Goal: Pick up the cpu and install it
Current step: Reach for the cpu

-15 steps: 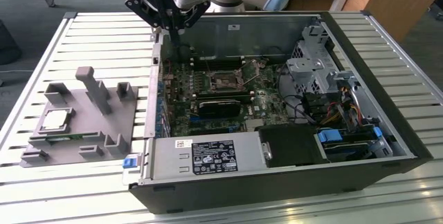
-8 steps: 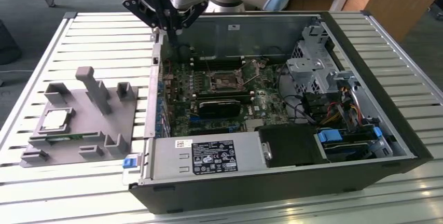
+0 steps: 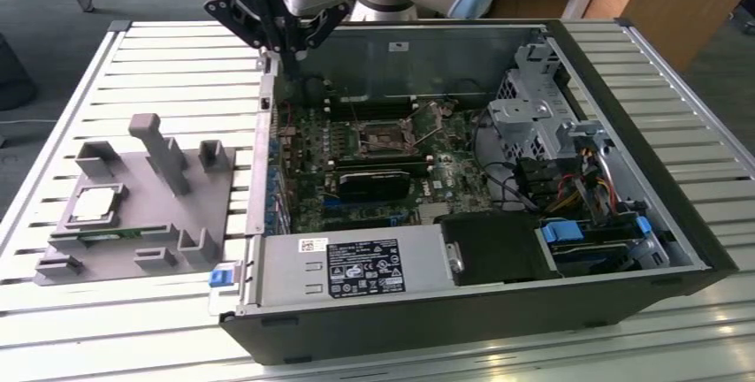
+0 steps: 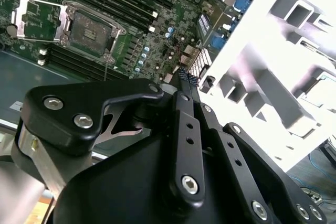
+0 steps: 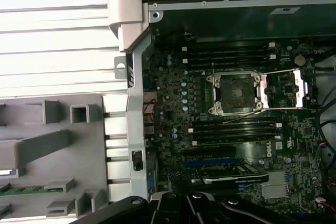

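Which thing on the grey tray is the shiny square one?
The cpu: flat, silver and square on the grey tray. The memory stick beside it is long, thin and green.

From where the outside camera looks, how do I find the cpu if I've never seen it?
Look on the exterior view's left of the big open computer case for the grey holder tray on the slatted table. The cpu lies flat on that tray. It is the small silver square, unlike the long green memory stick beside it.

Lab: slatted bench (image 3: 177,55), opened computer (image 3: 472,320)
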Robot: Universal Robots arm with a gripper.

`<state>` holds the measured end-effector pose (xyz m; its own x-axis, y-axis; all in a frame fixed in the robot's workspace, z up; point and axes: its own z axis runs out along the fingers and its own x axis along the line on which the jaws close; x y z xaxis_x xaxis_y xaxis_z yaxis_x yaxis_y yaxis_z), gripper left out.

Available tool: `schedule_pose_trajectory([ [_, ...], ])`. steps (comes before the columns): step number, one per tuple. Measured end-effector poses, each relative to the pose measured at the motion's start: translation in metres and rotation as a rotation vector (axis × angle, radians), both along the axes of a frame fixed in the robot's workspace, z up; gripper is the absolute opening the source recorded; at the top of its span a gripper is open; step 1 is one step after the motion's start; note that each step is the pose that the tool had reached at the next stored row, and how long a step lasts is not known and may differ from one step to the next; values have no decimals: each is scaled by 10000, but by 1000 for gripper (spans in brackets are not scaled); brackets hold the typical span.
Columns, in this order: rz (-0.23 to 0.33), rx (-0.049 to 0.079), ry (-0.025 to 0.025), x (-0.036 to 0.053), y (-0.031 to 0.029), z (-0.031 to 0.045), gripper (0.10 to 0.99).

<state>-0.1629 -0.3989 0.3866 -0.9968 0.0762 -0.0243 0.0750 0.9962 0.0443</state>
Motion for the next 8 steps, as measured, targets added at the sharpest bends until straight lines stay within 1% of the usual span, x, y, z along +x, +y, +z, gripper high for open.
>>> schedule_pose_trajectory([
  [8, 0, 0, 0, -33, 0, -8, 106],
])
